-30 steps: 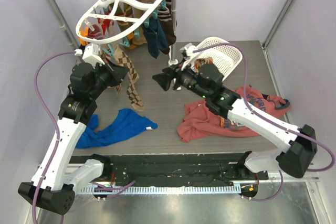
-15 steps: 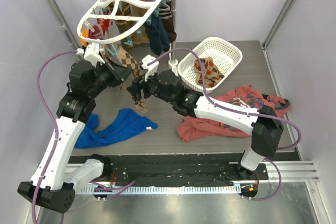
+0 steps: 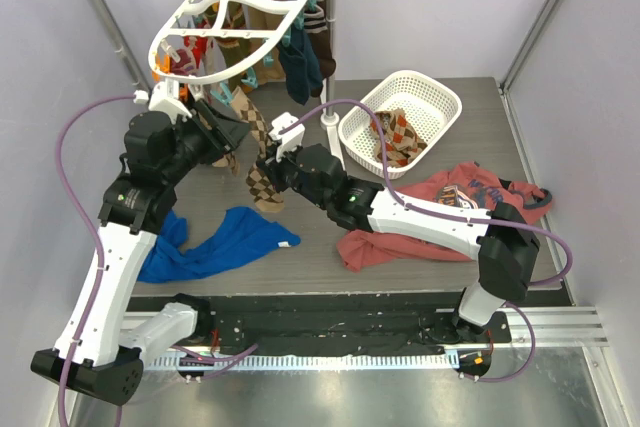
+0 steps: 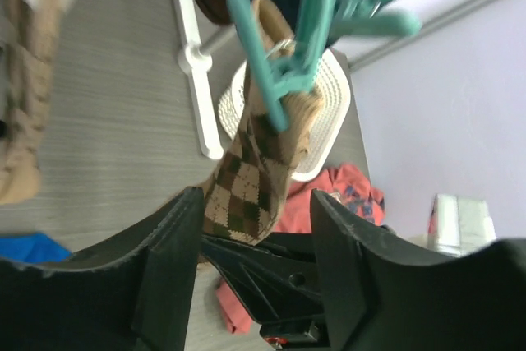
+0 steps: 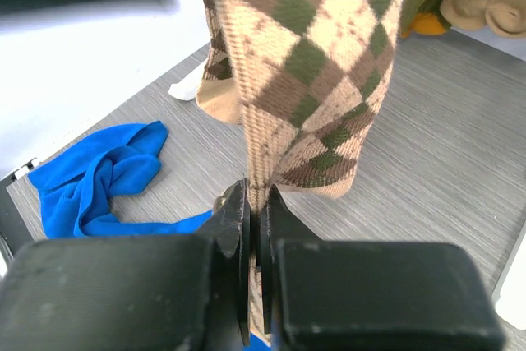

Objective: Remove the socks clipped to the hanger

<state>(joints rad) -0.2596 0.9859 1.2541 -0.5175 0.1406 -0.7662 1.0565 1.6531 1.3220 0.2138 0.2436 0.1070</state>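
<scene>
The white oval hanger (image 3: 157,43) hangs from the rail at the back left, with several socks (image 3: 299,65) clipped under it. A brown argyle sock (image 3: 262,175) hangs from a teal clip (image 4: 289,62). My right gripper (image 3: 266,169) is shut on that sock's lower end, and the cloth is pinched flat between its jaws (image 5: 256,213). My left gripper (image 3: 232,130) is open just under the clip. The argyle sock (image 4: 261,182) hangs between and beyond its fingers (image 4: 168,269), not gripped. The right gripper's black body shows below it.
A white lattice basket (image 3: 441,98) with argyle socks in it stands at the back right. A red shirt (image 3: 440,215) lies right of centre and a blue shirt (image 3: 215,242) at the front left. The metal rail stand (image 3: 103,9) and its post (image 3: 331,47) hold the hanger.
My right arm swung left from the basket to the hanging argyle sock and shut on its lower end. My left gripper, shut before, has opened near the clip and shifted slightly up.
</scene>
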